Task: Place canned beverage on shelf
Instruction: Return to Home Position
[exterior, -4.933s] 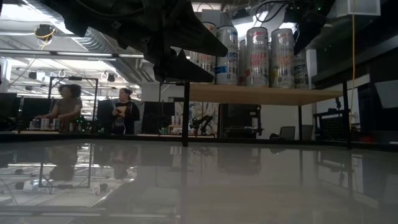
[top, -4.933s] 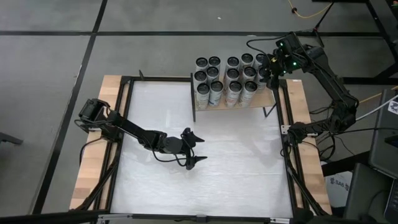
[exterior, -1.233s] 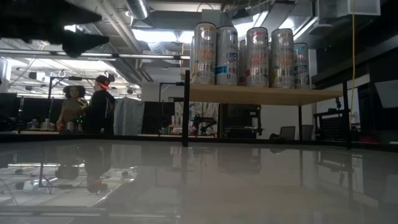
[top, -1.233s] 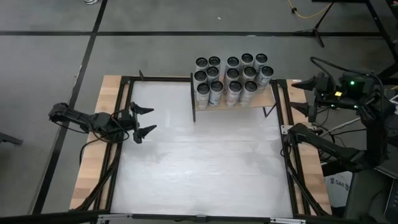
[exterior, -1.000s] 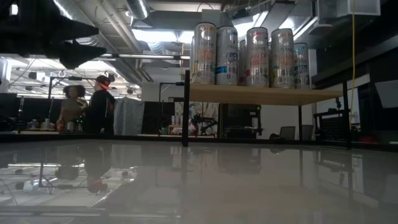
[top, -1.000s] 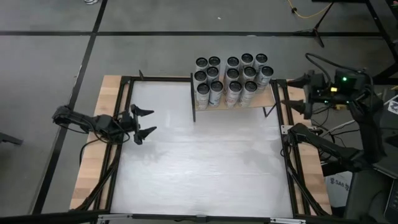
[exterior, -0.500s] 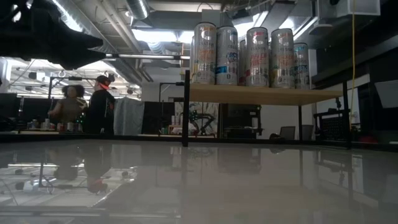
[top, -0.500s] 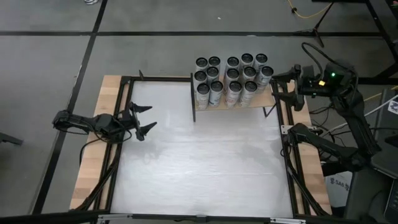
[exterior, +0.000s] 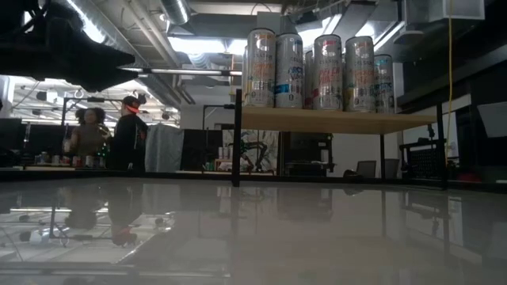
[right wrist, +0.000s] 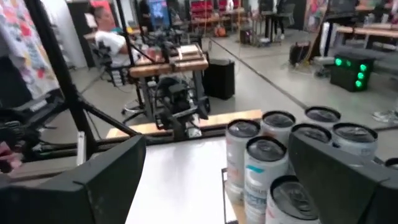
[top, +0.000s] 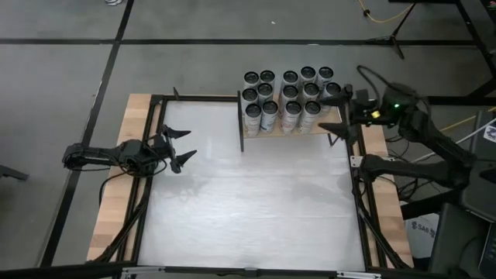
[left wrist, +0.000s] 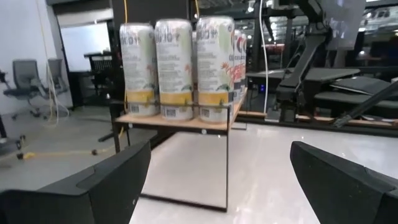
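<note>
Several tall cans stand upright in rows on the shelf, a small pale wood board on black posts at the table's far right. The low view shows the cans on the shelf board; the left wrist view shows them from the side. My right gripper hovers open just off the shelf's right end, pointing level toward the cans, nothing between its fingers. My left gripper stands open at the table's left edge, pointing toward the shelf, holding nothing.
The white tabletop lies in front of the shelf, framed by black rails and pale wooden strips. My left arm shows as a dark shape in the low view. People stand in the room beyond.
My right gripper has swung in from beyond the table's right edge toward the shelf's right end, staying open and level. The cans have not moved.
</note>
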Robot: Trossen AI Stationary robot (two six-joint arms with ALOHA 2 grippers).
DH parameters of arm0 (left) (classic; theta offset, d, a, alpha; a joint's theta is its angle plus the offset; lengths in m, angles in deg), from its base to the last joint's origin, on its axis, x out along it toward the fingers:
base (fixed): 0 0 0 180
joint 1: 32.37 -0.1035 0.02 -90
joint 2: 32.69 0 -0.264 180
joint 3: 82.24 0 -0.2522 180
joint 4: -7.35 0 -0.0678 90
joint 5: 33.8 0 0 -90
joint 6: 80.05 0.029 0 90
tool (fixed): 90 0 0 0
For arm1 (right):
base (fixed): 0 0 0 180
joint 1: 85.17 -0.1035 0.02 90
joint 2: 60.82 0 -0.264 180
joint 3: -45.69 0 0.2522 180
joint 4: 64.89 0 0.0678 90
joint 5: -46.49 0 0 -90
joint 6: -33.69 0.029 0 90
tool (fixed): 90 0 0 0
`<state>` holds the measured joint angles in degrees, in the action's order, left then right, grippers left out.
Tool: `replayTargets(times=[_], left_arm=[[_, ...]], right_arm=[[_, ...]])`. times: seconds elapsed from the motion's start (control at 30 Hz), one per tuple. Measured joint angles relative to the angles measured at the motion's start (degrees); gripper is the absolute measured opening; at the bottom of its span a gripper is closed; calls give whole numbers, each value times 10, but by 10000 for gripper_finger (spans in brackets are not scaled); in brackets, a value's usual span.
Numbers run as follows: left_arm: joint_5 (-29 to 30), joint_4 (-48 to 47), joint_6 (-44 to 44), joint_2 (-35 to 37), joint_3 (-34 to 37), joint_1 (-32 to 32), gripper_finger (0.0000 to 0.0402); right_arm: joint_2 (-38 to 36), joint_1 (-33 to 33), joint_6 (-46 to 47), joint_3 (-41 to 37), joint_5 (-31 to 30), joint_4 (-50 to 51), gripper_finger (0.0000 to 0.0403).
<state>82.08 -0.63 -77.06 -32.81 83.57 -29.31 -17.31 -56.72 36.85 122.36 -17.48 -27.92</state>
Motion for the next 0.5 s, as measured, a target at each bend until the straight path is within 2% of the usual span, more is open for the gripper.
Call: replayTargets(times=[0.1, 0.2, 0.3, 0.5], left_arm=[[-1, -18, -28, 0, 0, -2, 382], [-1, -18, -37, 0, 0, -2, 382], [-1, -18, -38, 0, 0, -2, 382], [1, -18, -34, 0, 0, -2, 382]], right_arm=[[8, -43, -3, 7, -57, 6, 381], [-2, -67, -4, 21, -72, 15, 381], [-31, -72, -9, 40, -76, 50, 381], [-116, -71, -22, 55, -146, 150, 381]])
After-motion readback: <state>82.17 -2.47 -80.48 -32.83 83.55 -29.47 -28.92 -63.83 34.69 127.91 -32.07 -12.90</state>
